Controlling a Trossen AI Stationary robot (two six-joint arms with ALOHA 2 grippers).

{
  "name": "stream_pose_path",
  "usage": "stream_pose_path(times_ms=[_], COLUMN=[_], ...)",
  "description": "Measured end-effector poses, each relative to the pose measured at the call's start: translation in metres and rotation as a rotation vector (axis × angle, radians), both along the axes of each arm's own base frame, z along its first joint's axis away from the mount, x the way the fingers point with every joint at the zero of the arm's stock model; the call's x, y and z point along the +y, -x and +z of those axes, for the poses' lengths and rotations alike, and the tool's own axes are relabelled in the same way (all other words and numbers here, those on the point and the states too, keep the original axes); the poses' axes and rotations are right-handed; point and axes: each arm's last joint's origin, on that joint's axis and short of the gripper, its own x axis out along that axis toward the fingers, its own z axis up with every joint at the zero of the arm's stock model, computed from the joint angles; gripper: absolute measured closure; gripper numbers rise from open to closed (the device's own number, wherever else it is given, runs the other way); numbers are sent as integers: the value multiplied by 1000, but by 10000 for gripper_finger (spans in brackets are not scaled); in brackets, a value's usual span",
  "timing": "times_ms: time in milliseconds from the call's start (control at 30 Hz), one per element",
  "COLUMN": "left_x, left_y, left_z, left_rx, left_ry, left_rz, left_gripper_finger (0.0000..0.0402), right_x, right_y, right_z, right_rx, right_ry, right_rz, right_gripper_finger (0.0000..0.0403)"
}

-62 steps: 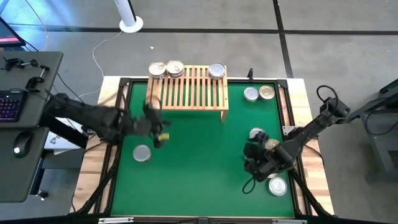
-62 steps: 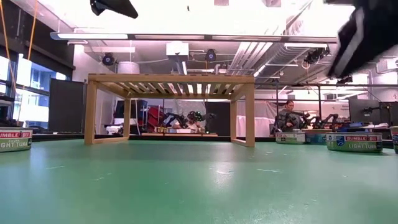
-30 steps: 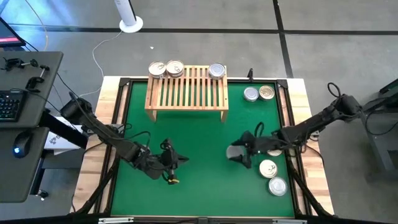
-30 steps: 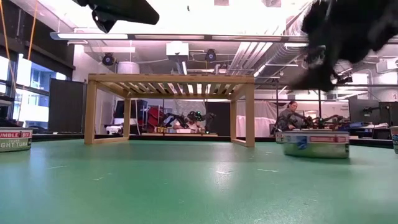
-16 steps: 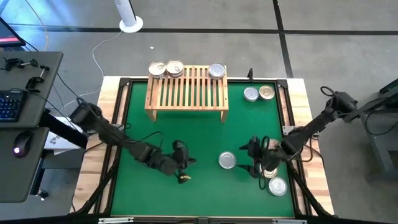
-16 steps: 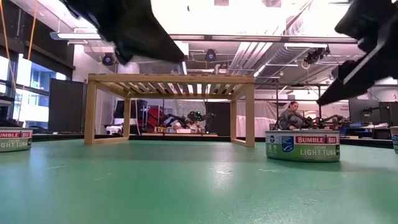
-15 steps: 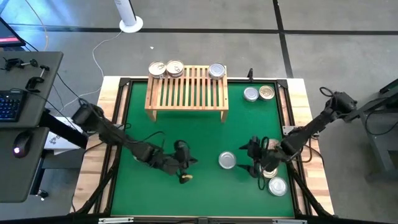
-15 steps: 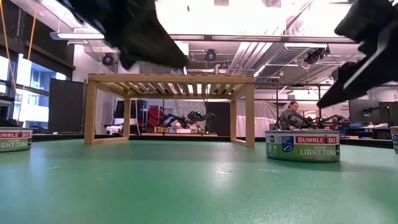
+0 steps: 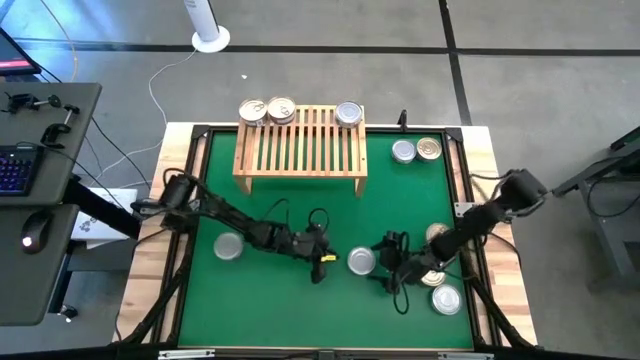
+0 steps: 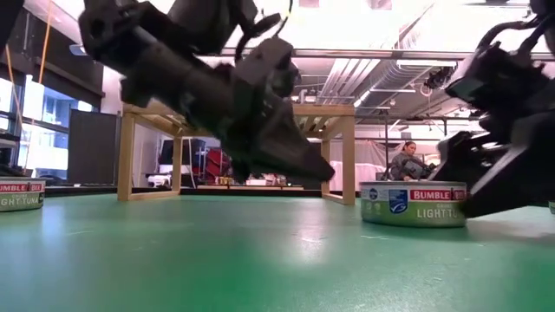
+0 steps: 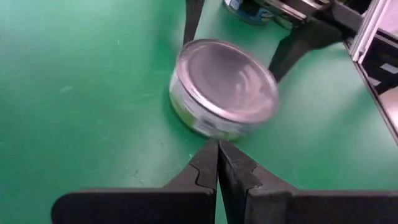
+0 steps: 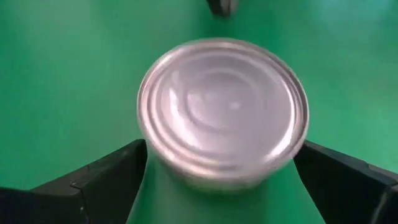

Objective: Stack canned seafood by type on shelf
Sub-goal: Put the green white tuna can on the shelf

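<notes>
Both arms have closed in on the silver tin [image 9: 361,261] at the middle of the green mat [image 9: 300,310]; the left gripper [image 9: 326,258], fingers pressed together, points its tips at the tin's side from just beside it; the right gripper [image 9: 381,272] is spread wide on the tin's other side, a finger [image 12: 99,180] flanking it each way without pinching; the shelf [image 9: 300,150] stands at the far edge with three tins on top; another tin [image 9: 228,246] lies near the left arm.

Left gripper [image 9: 328,259] jaws closed; right gripper [image 9: 383,262] jaws spread.
</notes>
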Motion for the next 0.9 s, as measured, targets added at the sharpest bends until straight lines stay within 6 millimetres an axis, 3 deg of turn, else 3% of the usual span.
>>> stream_pose_path(times_ms=[167,467,700,900], left_x=[1,-1,-2,-3], left_y=[-7,-6,-6,-1], left_z=[-11,-14,-15,-4], left_rx=[28,59,72,122], left_ry=[30,30,21,-10], left_rz=[-19,-35,-29,-11], left_gripper_finger=[401,401,402,402], right_x=[-4,-5,-4,5], right_y=[-18,-39,-40,-37], right_z=[-11,-24,-24,-22], right_rx=[-105,-161,-169,-182], right_ry=[-23,-57,-71,-93], right_rz=[23,50,40,-4], right_gripper_finger=[6,5,29,31])
